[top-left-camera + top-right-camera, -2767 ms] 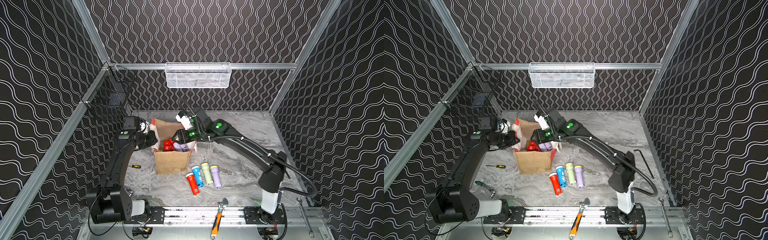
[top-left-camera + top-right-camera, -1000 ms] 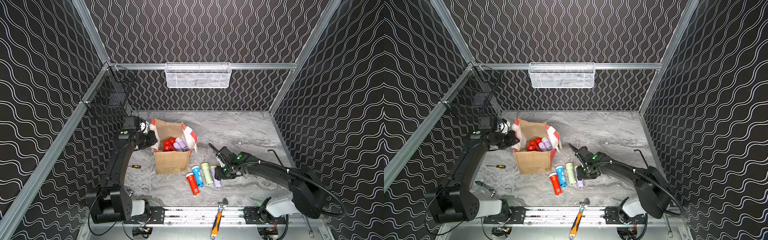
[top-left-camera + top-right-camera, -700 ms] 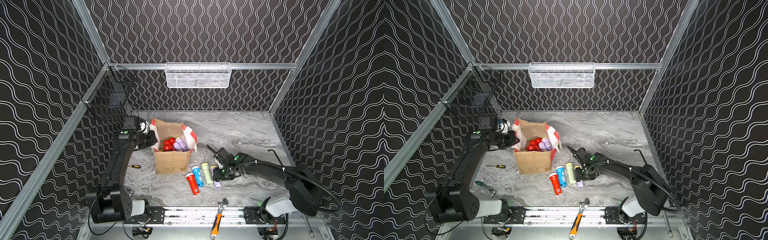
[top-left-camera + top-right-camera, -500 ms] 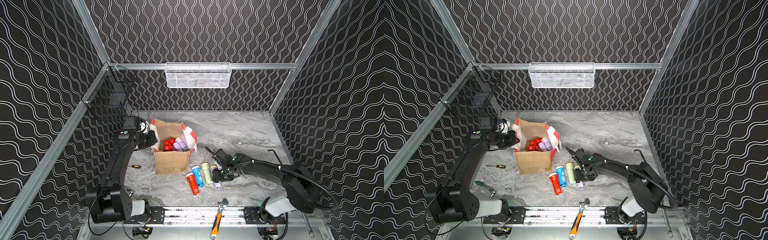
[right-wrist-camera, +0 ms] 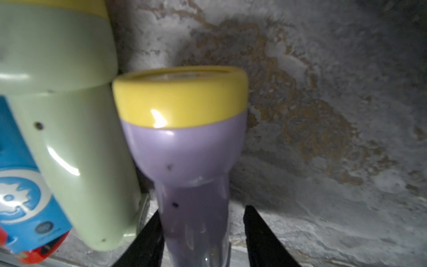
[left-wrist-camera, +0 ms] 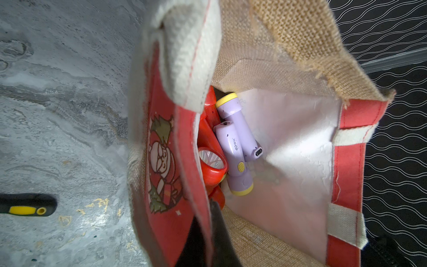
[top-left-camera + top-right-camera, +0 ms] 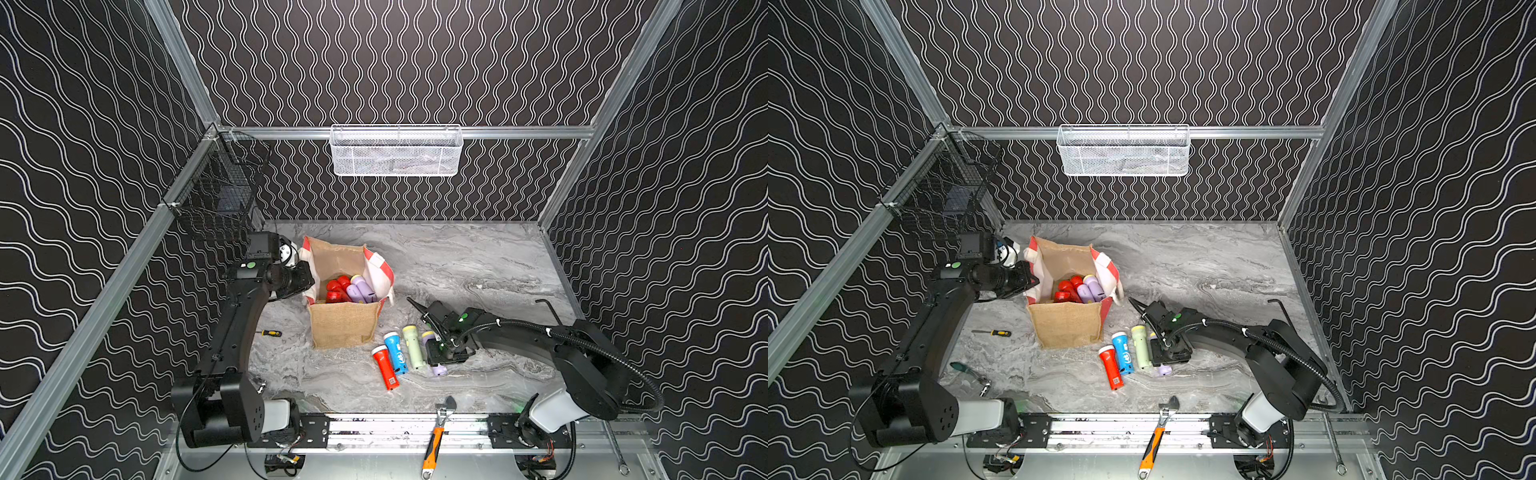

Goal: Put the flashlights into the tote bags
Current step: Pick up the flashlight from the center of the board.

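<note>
Tote bag (image 7: 345, 328) upright left of centre, side wall clamped by left gripper (image 7: 306, 279), red and lilac stowed flashlights (image 7: 337, 286) inside. On table (image 7: 478, 266) just beside: red flashlight (image 7: 384, 368), blue flashlight (image 7: 395, 351), green flashlight (image 7: 413, 347), then lilac flashlight (image 5: 184, 150) straddled by right gripper (image 5: 202, 210), jaws apart, touching on one side.

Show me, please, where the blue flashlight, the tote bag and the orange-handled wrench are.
blue flashlight (image 7: 395, 353), in a top view, on the middle of its body.
tote bag (image 7: 345, 328), in a top view, on its burlap front wall.
orange-handled wrench (image 7: 433, 444), in a top view, on its orange handle.
</note>
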You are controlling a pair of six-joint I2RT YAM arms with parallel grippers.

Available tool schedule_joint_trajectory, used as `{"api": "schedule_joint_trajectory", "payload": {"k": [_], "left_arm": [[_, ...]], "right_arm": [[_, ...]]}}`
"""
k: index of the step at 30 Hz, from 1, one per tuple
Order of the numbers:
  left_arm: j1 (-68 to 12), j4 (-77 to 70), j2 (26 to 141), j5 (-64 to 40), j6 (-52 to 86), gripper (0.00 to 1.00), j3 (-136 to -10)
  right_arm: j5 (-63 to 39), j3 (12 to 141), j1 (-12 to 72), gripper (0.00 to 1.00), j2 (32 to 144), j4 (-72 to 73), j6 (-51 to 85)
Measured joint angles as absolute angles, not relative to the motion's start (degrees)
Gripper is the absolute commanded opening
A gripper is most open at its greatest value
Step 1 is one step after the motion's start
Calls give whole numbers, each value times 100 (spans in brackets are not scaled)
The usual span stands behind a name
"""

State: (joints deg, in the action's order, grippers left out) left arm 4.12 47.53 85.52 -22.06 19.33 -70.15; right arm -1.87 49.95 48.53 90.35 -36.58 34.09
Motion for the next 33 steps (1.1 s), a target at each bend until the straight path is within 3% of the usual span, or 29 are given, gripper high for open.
{"api": "schedule_joint_trajectory", "payload": {"k": [7,15,22,33], "left_arm": [[412,4766,8506,-2180,1931,3,-7006],[412,4762,8506,-2180,1931,3,-6982],[412,4762,8506,-2182,1931,3,-6982],[412,4762,8503,-2185,1931,3,-6984]], "right_arm": [[-86,5046,4864,53,9209,-3671,3518],[38,5061,4869,41,9236,-3756,3538],[178,5153,4869,37,9065,-3953,3533],[336,7004,4853,35,8709,-4429,3044]]}}
